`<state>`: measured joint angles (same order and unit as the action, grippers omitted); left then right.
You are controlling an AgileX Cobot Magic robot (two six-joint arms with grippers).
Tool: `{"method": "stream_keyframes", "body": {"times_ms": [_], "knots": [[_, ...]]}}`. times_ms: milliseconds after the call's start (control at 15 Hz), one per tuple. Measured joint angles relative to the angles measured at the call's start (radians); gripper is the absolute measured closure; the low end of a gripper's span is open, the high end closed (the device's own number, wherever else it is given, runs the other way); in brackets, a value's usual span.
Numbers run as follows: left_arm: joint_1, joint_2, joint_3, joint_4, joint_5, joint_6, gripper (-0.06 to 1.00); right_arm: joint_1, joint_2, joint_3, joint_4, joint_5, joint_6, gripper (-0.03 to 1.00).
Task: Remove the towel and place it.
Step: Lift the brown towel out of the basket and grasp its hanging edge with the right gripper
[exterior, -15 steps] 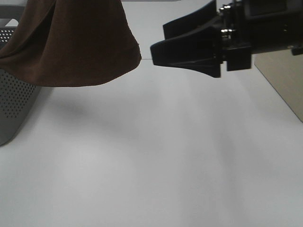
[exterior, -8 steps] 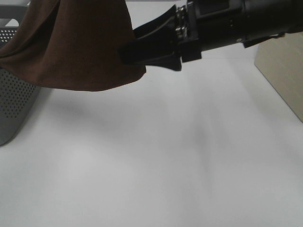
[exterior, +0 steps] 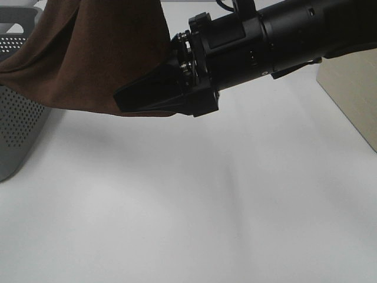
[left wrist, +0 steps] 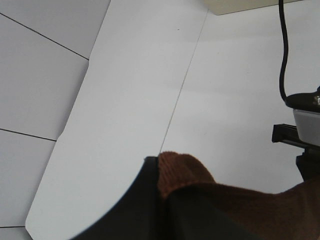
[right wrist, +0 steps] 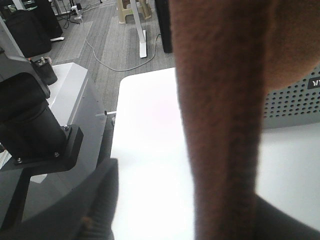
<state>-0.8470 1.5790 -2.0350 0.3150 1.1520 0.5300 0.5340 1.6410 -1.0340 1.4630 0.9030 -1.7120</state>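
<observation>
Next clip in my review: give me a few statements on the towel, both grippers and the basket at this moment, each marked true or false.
1. The towel lies spread flat on the table. False: it hangs lifted above the table.
2. The left gripper is pinching the towel. True.
3. The right gripper is at the towel's lower edge. True.
4. A perforated basket stands on the right of the exterior view. False: it stands at the left, by the towel.
5. The right gripper's jaws are clamped tight on the towel. False: the towel hangs between them, with a gap showing beside one finger.
</observation>
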Motion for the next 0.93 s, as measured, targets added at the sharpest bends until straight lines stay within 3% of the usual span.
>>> {"method": "stream_keyframes", "body": {"times_ms": [133, 467, 733, 933], "knots": [[0.000, 0.000, 0.000, 0.000, 0.000, -0.009, 0.94, 0.000, 0.000, 0.000, 0.003, -0.039, 0.013, 0.57], [0.000, 0.000, 0.000, 0.003, 0.000, -0.026, 0.94, 0.000, 0.000, 0.000, 0.004, -0.072, 0.016, 0.61], [0.000, 0.000, 0.000, 0.003, 0.000, -0.026, 0.94, -0.001, 0.000, 0.000, 0.004, -0.073, 0.035, 0.95], [0.000, 0.000, 0.000, 0.003, 0.000, -0.026, 0.94, -0.004, 0.000, 0.000, 0.001, -0.066, 0.059, 0.96]]}}
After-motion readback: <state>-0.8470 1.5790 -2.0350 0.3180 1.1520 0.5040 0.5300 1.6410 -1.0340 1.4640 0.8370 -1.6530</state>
